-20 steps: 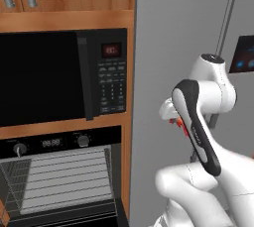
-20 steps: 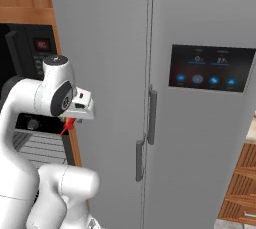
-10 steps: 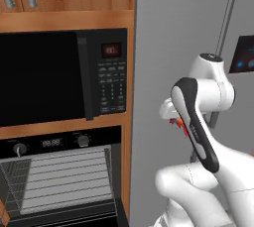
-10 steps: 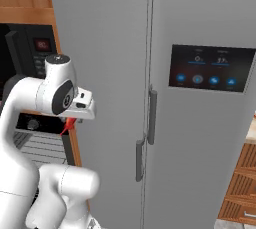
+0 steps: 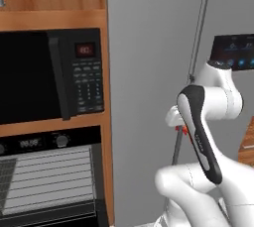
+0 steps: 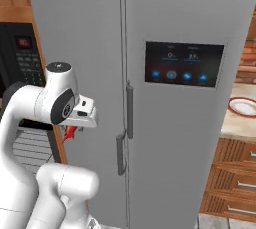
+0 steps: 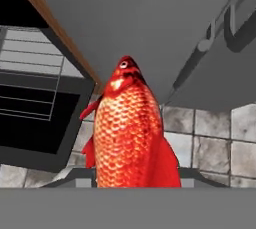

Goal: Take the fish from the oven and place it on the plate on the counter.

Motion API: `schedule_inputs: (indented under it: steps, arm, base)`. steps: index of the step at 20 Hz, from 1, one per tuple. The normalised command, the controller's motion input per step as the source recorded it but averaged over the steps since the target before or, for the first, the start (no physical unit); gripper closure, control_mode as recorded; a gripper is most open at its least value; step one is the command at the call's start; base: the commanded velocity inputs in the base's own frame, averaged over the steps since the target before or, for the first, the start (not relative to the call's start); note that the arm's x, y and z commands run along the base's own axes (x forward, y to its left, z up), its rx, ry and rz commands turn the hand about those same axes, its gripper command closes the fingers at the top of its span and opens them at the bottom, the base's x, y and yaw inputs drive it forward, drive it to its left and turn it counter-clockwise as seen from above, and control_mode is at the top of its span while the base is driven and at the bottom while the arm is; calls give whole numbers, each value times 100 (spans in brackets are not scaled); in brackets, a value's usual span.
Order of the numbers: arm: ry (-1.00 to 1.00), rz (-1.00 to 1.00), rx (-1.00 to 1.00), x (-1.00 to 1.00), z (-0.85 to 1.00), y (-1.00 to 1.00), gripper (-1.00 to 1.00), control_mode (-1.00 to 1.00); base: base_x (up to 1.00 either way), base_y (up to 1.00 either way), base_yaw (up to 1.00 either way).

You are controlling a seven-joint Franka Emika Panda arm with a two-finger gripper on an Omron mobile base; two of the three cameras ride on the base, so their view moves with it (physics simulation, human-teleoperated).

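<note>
Before grey fridge (image 6: 175,33), end effector (image 6: 70,132) gripping fish (image 7: 131,133); microwave (image 5: 49,75) display unreadable

The counter (image 6: 239,125) carries the plate (image 6: 243,106), seemingly bare.

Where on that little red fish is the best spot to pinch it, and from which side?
Probably across its thick middle, from the tail end, as the gripper has it now. In the hand view the fish points head away, flat scaly sides wide enough for the tips; the head narrows and the fins look thin.
</note>
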Motion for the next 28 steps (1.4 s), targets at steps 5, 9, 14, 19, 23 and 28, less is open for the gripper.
schedule_inputs:
  steps: [5,9,14,19,23,28]
  arm:
    - [0,0,0,0,0,0,100,100]
    - [0,0,0,0,0,0,100,100]
    - [0,0,0,0,0,0,100,100]
    - [0,0,0,0,0,0,100,100]
    - [0,0,0,0,0,0,100,100]
    - [0,0,0,0,0,0,100,100]
  base:
    - [-4,-100,-4]
    - [-20,-100,-5]
    - [-6,-100,0]
    - [0,-100,0]
    - [10,-58,0]
    - [34,-3,0]
